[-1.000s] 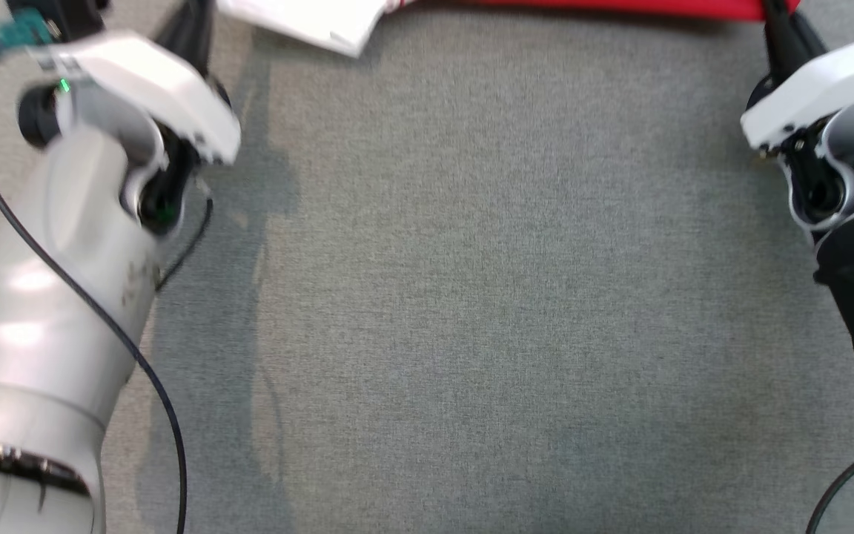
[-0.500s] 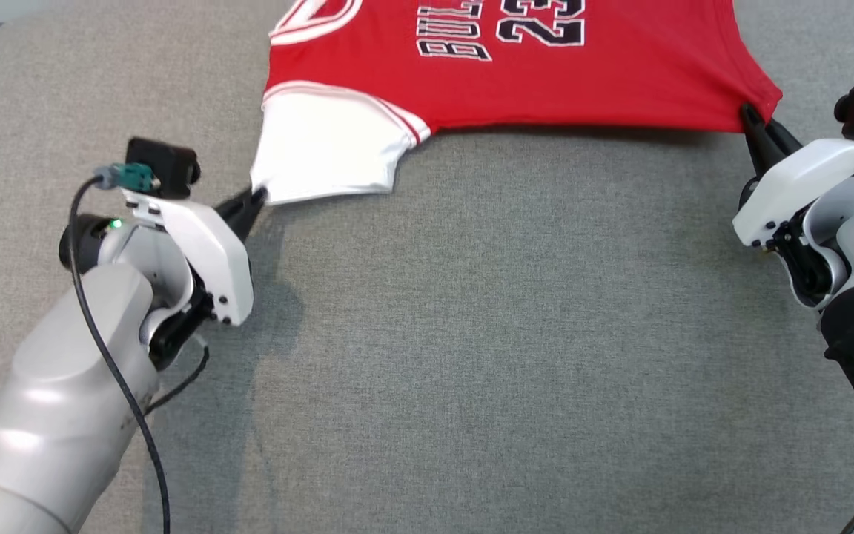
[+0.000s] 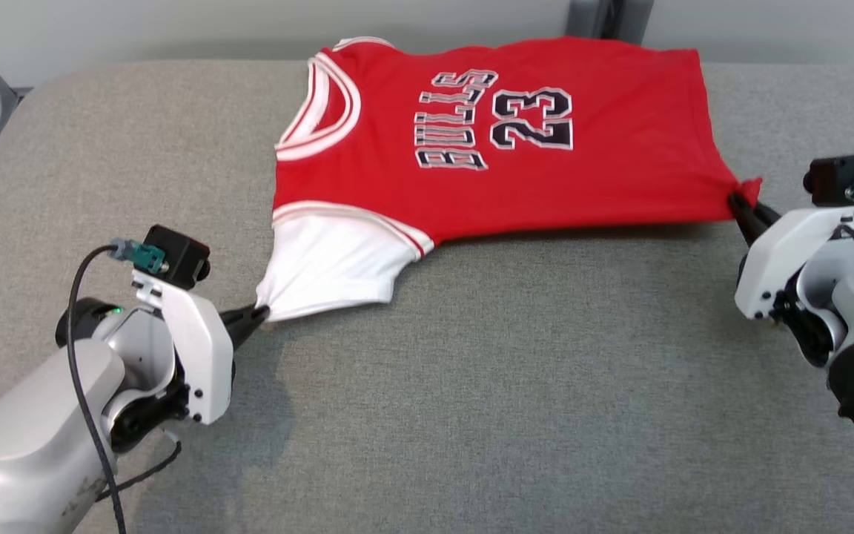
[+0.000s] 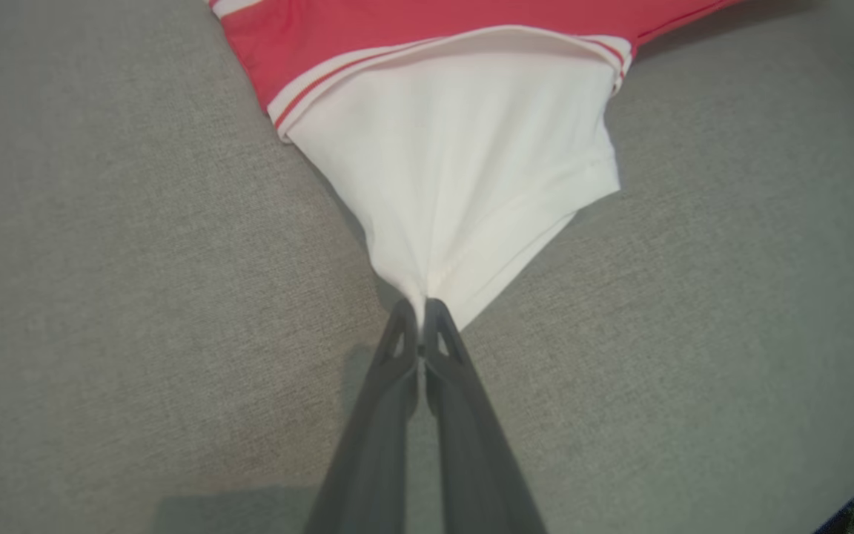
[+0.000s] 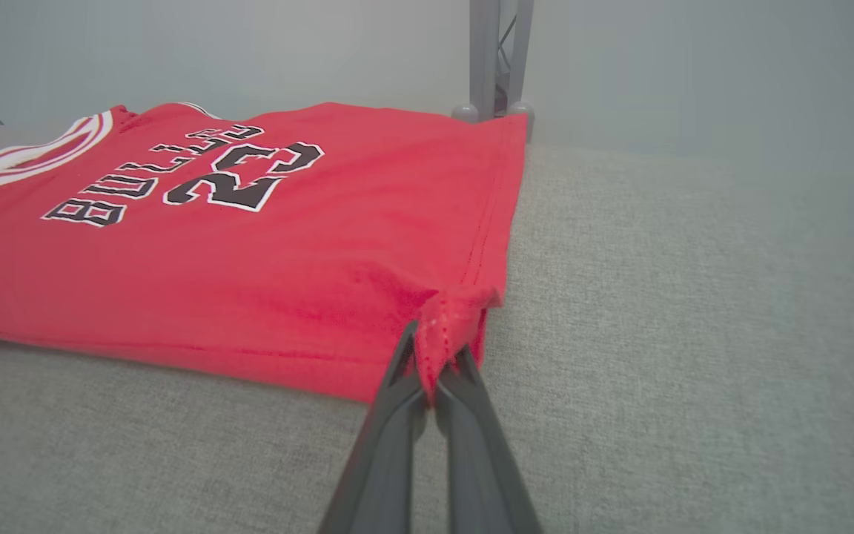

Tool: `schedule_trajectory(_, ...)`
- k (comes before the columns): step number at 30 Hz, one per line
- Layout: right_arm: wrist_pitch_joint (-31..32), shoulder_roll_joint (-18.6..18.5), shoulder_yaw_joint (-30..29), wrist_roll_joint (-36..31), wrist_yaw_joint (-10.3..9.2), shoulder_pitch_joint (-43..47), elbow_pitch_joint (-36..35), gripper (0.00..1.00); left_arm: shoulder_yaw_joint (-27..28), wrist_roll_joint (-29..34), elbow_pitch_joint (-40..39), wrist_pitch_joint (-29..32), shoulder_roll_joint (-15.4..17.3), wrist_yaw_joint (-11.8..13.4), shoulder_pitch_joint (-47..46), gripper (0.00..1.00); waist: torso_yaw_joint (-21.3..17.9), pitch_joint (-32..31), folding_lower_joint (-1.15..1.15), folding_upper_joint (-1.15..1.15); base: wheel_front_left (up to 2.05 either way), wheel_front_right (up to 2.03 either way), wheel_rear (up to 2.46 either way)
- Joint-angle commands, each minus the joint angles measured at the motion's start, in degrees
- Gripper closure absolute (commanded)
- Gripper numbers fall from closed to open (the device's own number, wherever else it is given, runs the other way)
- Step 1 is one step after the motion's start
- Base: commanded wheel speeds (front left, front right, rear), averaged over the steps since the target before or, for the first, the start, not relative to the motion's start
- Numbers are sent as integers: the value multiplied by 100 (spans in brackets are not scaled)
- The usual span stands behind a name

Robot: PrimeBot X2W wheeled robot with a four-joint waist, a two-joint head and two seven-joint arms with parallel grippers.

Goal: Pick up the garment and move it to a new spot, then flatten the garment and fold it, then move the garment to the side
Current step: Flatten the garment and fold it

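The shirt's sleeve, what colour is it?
The sleeve is white; left wrist view shows it best.

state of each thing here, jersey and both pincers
jersey, spread front up on the pad, stretched between the two pincers
left pincer, shut on the white sleeve
right pincer, shut on the red hem corner

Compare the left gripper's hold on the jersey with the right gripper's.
The left gripper pinches the tip of the white sleeve; the right gripper pinches the red hem corner. Cloth fans in long creases from the left gripper but bunches tightly at the right gripper. Both are shut on the jersey.
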Motion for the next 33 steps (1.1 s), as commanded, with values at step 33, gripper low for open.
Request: schedule_trajectory(33, 3525, -1730, 1044, 2819, -4, 2246, -2356, 100, -869, -1508, -3345, 1270, 1895, 296, 2344, 100, -425, -1577, 0, 0, 0, 0, 0)
